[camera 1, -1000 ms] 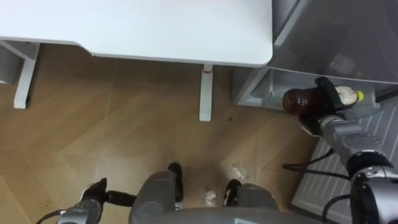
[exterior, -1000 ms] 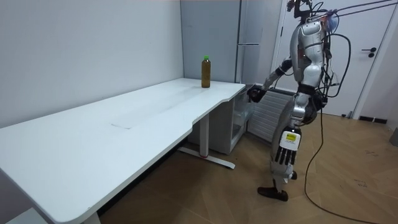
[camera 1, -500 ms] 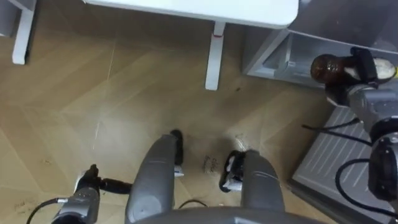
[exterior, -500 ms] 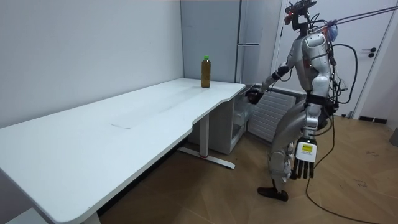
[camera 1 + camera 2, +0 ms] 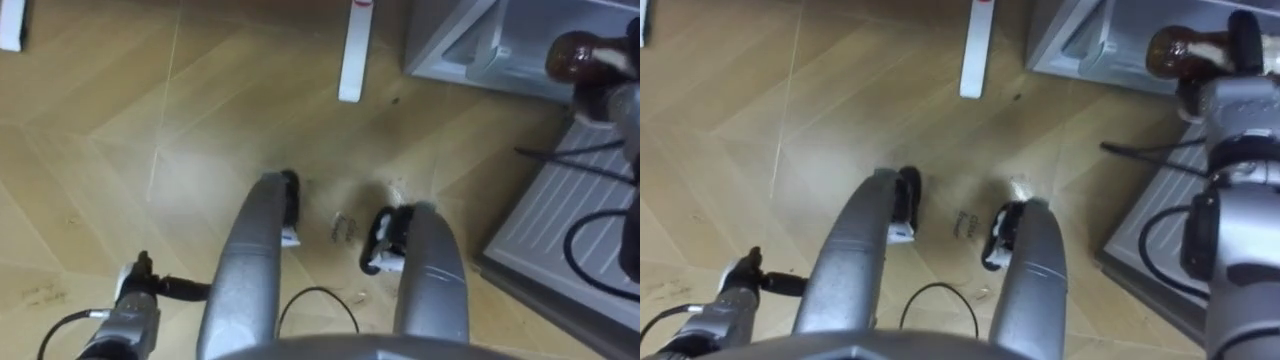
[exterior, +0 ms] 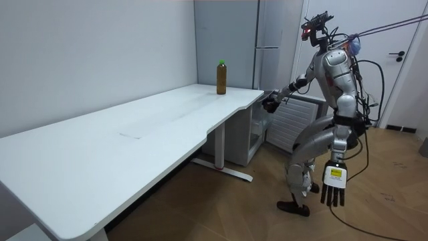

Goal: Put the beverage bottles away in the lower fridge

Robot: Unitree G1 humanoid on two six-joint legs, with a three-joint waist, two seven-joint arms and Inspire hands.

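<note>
- table [image 6: 134, 127]: long, white, runs from the room view's left to the fridge. one drink stands near its far end.
- tall fridge [image 6: 269, 33]: grey, upright, past the table's end. upper doors closed.
- lower fridge [image 5: 455, 40]: the compartment at floor level stands open, pale walls showing. i cannot see any drink inside it from here.
- door [image 5: 560, 220]: ribbed inner face, swung out beside the robot's right side.
- robot: beside the table's end, facing the open compartment, knees bent and body leaning, right arm stretched forward and low.
- green-capped bottle [image 6: 221, 77]: brown drink, upright on the table, well apart from the robot. not yet fetched.
- dark bottle [image 5: 1170, 50]: the drink in hand, lying roughly level, its rounded end toward the left. it is at the mouth of the lower fridge, and whether it has crossed the sill i cannot tell.
- right hand [image 5: 1243, 30]: dark fingers curled round the dark bottle, a firm wrap.
- left hand [image 6: 332, 191]: hangs by the leg, fingers straight and pointing down, holding nothing.
- progress, as i judge it: first drink carried over and lowered to the opening but not set down or let go. after that, the second drink on the table and the door to close. less than half done.
</note>
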